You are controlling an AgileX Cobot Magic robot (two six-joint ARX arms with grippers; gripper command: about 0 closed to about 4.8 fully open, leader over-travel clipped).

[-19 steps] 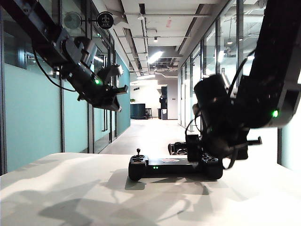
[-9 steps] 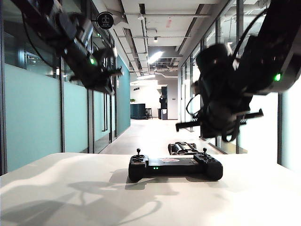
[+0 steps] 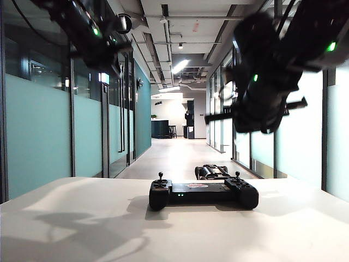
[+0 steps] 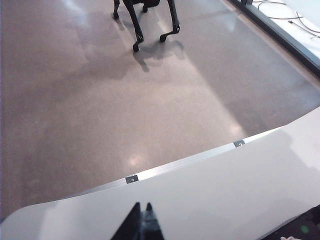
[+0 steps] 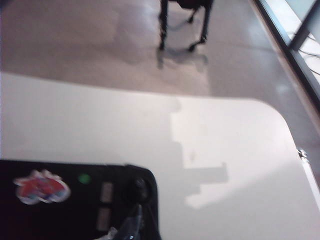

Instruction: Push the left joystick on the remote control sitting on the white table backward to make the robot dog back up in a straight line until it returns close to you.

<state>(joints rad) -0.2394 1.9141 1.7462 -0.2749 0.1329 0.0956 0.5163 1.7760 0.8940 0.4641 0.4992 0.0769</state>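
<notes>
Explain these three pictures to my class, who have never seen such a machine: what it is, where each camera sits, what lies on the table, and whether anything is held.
This is a robot with two black arms, each ending in a two-finger gripper. One picture is taken from a camera low at the table's edge, looking down a corridor. There the left gripper hangs high on the left and the right gripper high on the right, both well above the white table. The other two pictures come from cameras on the wrists, looking down. On the table lies a black remote control with two thumbsticks; the left joystick stands untouched. The robot dog stands on the floor beyond the table. Both grippers are shut and hold nothing.
</notes>
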